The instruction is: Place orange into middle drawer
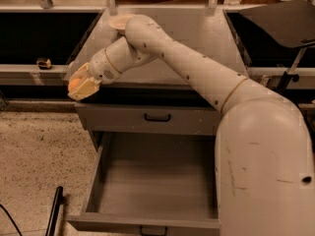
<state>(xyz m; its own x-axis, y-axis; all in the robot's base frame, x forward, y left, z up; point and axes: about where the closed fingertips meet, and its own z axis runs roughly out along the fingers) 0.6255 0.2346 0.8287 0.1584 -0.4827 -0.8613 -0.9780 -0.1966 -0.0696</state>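
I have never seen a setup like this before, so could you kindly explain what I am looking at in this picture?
This is one camera's view, looking down past a robot's cream arm. At its tip is a two-finger claw, closed around a small orange and held just off the front left corner of a grey cabinet. A shallow bowl sits on the cabinet top. Below, the upper drawer is closed and the middle drawer is pulled open; the orange is meant to go there.
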